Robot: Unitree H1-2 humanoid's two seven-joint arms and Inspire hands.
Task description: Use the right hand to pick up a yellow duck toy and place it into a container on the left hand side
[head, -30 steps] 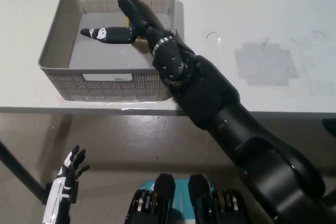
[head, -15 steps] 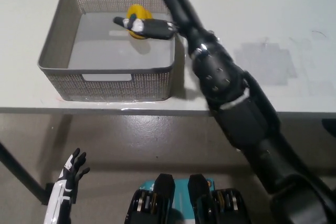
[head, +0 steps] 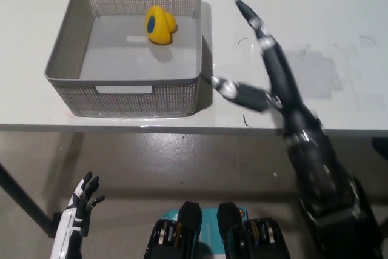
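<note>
One yellow duck toy [head: 160, 25] lies inside my grey mesh basket [head: 68, 50], on its floor toward the far wall, just below the cut-out handle, tipped on its side with a dark spot facing up. It touches none of the walls that I can see, and nothing holds it. I judge the placing done, since the basket sits on my left side of the white table [head: 315, 4].

My right hand [head: 267, 83] is outside the basket, just beside its right wall, above the tabletop. It holds nothing and its fingers are spread wide, one reaching toward the basket's near right corner, the others pointing away up the table.

For the step in hand, clearing away, I need not lift the spread fingers before swinging the arm home, as the hand is already outside the basket and high over the table. I should draw back toward my right, away from the rim.

My white left hand [head: 77, 210] rests low at my side, below the table edge, empty with fingers apart
</note>
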